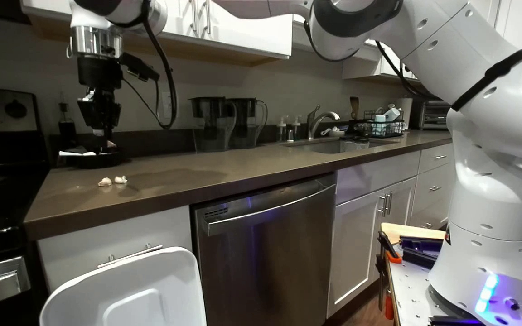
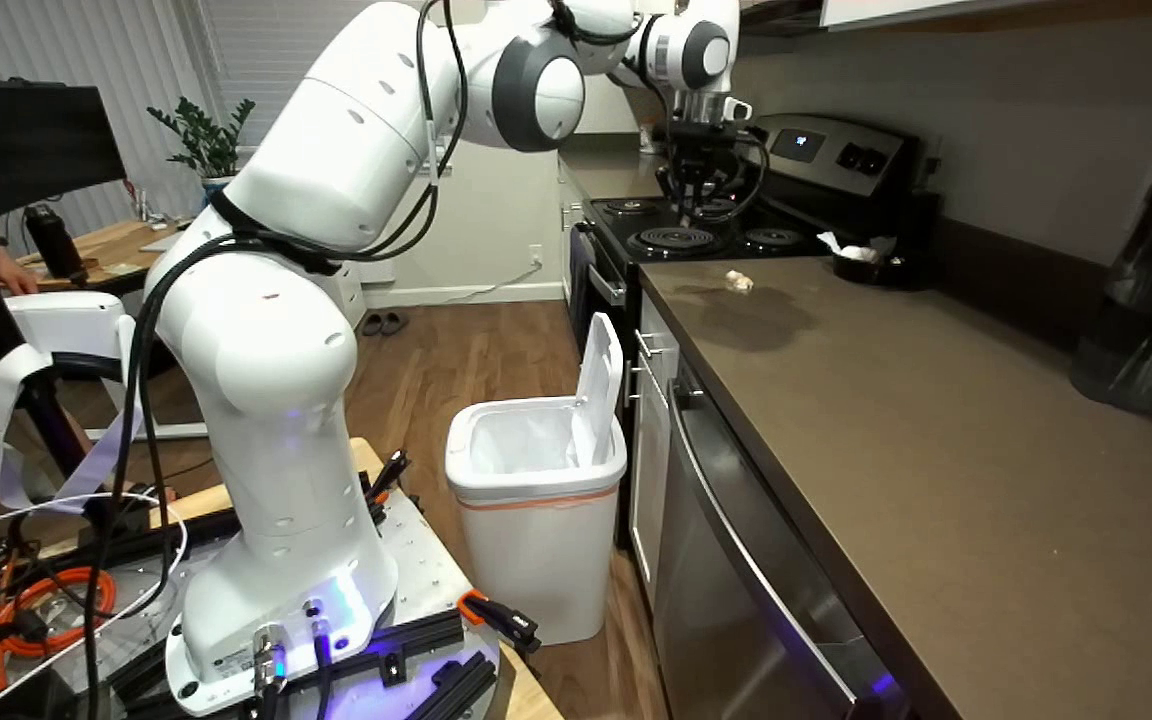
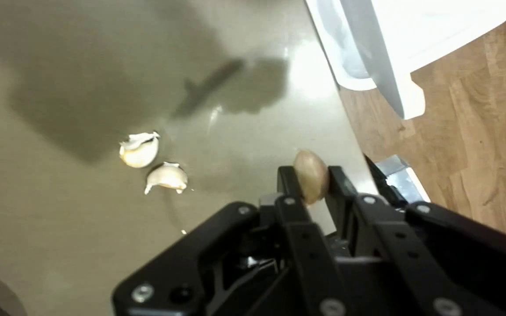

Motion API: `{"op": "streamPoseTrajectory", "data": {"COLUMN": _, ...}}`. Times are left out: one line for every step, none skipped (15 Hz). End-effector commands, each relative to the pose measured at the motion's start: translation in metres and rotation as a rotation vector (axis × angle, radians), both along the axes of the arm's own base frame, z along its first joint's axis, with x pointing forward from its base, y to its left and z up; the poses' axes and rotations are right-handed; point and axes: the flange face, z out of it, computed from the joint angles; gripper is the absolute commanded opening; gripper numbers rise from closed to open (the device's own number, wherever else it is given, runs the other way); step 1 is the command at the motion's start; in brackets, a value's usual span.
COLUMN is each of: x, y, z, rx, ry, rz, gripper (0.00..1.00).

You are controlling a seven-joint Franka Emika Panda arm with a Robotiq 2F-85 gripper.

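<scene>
- wrist view: the gripper [image 3: 309, 180] reaches in from the lower edge; its fingers [image 3: 288, 182] stand nearly together, with only a narrow gap between them; a brown-skinned garlic clove [image 3: 312, 173] fills that gap and looks firmly pinched, a pad against each side;
- the held clove's long axis runs roughly along the fingers, not across them; one end juts past the tips, the other sinks back between the pads; it is gripped across its slim width;
- seen from the wrist, the clove shows against the counter [image 3: 244, 136], close to the front edge, with wooden floor [image 3: 477, 145] beyond; how high it hangs cannot be told from there;
- past that edge, up and to the right of the fingers in the same view, is the white bin [image 2: 538, 540], well apart from the clove; in an exterior view its lid [image 2: 600, 385] stands up on the cabinet side;
- left of the fingers lie an upper loose clove [image 3: 140, 152] and a lower loose clove [image 3: 168, 176], just beside each other on the counter and well apart from the held one;
- in an exterior view the fingertips show against the stove [image 2: 671, 240]; a black dish [image 2: 871, 272] sits toward the back wall, well away from them; only one arm [image 2: 276, 350] works here, so no second hand is nearer.
</scene>
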Motion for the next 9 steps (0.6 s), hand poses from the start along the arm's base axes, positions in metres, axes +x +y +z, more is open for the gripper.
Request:
{"op": "streamPoseTrajectory", "data": {"x": -0.036, "y": 0.023, "z": 0.013, "rx": 0.069, "ry": 0.027, "rz": 0.046, "gripper": 0.05}}
{"op": "streamPoseTrajectory", "data": {"x": -0.044, "y": 0.027, "z": 0.015, "rx": 0.087, "ry": 0.036, "rz": 0.051, "gripper": 0.05}}
{"op": "streamPoseTrajectory", "data": {"x": -0.053, "y": 0.032, "z": 0.015, "rx": 0.095, "ry": 0.046, "rz": 0.055, "gripper": 0.05}}
{"op": "streamPoseTrajectory", "data": {"x": -0.062, "y": 0.036, "z": 0.014, "rx": 0.108, "ry": 0.060, "rz": 0.059, "gripper": 0.05}}
{"op": "streamPoseTrajectory", "data": {"x": -0.071, "y": 0.040, "z": 0.013, "rx": 0.112, "ry": 0.066, "rz": 0.063, "gripper": 0.05}}
{"op": "streamPoseTrajectory", "data": {"x": -0.080, "y": 0.043, "z": 0.013, "rx": 0.111, "ry": 0.068, "rz": 0.069, "gripper": 0.05}}
{"op": "streamPoseTrajectory", "data": {"x": -0.090, "y": 0.045, "z": 0.012, "rx": 0.115, "ry": 0.076, "rz": 0.074, "gripper": 0.05}}
{"op": "streamPoseTrajectory", "data": {"x": -0.100, "y": 0.048, "z": 0.010, "rx": 0.115, "ry": 0.080, "rz": 0.078, "gripper": 0.05}}
{"op": "streamPoseTrajectory", "data": {"x": -0.109, "y": 0.051, "z": 0.007, "rx": 0.110, "ry": 0.081, "rz": 0.084, "gripper": 0.05}}
